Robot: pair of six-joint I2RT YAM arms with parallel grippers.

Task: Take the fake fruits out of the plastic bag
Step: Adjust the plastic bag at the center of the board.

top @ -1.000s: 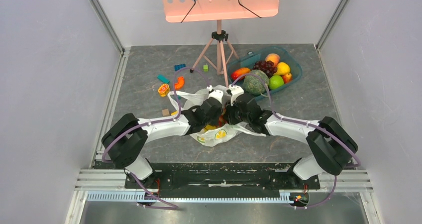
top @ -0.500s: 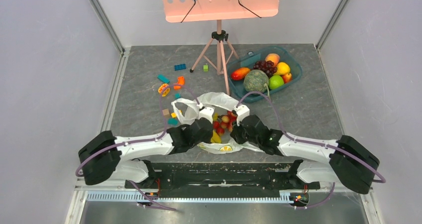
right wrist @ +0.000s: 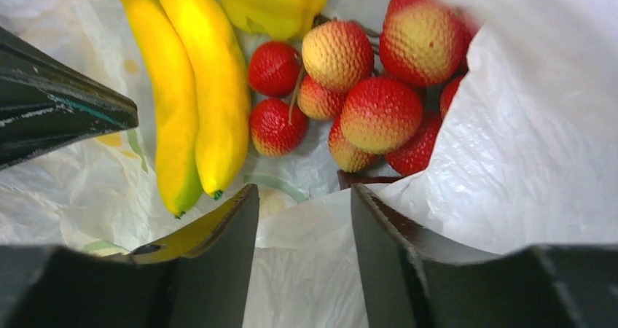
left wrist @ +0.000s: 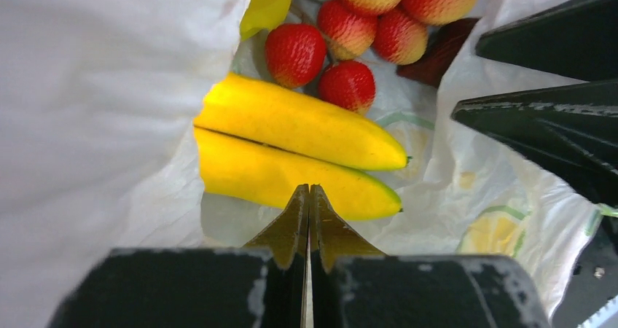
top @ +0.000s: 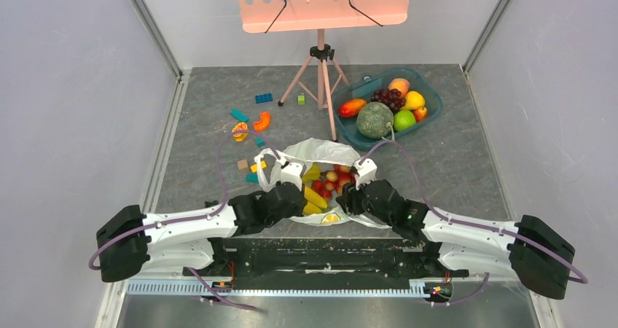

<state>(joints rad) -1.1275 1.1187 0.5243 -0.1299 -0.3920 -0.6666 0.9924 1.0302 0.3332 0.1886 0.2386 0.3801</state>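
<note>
**Bag mouth opened, right claw released**

Both arms had drawn back, stretching the plastic bag point(top: 321, 151) open. Inside the bag, the banana bunch point(left wrist: 291, 149) and red-pink cluster point(right wrist: 350, 87) lay exposed and reachable. The left claw point(left wrist: 310, 191) stayed pressed together at its near rim; the right claw point(right wrist: 304, 191) had spread apart.

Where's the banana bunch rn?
Top view, centre, near edge: banana lies in the open bag, between left gripper and right gripper, red cluster just right of it.
</note>
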